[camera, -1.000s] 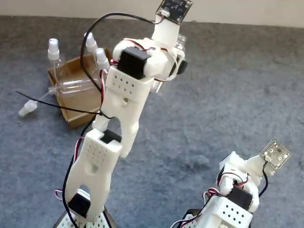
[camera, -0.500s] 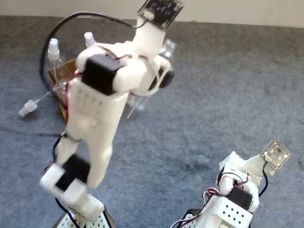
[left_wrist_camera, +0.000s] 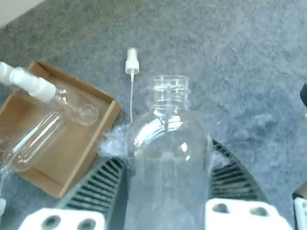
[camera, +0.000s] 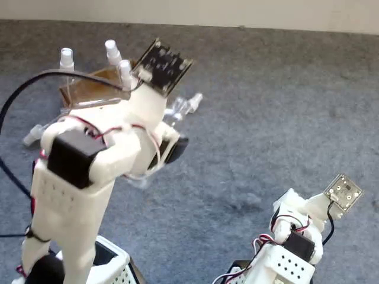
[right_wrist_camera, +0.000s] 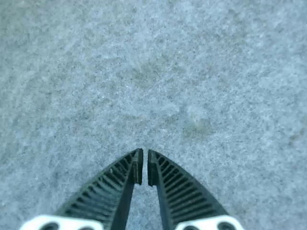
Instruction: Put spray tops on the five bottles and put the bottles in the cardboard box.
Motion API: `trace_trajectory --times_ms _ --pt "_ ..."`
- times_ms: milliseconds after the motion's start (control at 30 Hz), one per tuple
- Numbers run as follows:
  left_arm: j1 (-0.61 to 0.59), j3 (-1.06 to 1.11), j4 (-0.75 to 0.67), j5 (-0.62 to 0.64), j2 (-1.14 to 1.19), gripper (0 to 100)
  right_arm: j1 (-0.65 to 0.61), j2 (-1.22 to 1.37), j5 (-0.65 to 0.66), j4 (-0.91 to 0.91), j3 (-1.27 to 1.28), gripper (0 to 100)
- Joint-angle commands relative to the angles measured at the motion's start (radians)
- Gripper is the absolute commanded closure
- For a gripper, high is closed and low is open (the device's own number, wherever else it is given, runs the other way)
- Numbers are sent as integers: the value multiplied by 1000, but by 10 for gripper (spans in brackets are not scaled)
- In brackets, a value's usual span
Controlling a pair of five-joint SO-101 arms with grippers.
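Holding uncapped bottle (left_wrist_camera: 168, 110) in our L end effector (left_wrist_camera: 165, 155), clamped low so neck's free for loose spray top (left_wrist_camera: 132, 61); R end effector (right_wrist_camera: 143, 165) pinched together, idle.

Uncapped bottle (left_wrist_camera: 165, 158); capped bottles (left_wrist_camera: 48, 129) in box (left_wrist_camera: 72, 160)

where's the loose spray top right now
In the high view the spray top lies on the carpet just right of the box, outside it.
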Motion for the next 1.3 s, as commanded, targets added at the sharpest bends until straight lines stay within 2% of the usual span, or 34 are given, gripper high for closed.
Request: trace_trajectory --times_ms 0,233,533,767,867,1133,1267 --pt "-15 137 -69 -12 -142 909 -13 -4 -6 4 134 972" --pt "-15 503 -284 -12 -349 909 -39 -7 -6 4 134 972" --pt "-15 1035 -712 -12 -644 911 -42 -8 -9 4 134 972" --pt "-15 1274 -898 -12 -773 912 -47 -8 -12 2 134 972" --pt "-35 1371 -1000 -12 -803 912 -127 -8 -12 2 134 972" --pt "-107 1666 -1367 -6 -874 912 -544 -8 -12 2 134 972" --pt "-107 1758 -1435 -6 -938 912 -700 -8 -11 2 134 972"
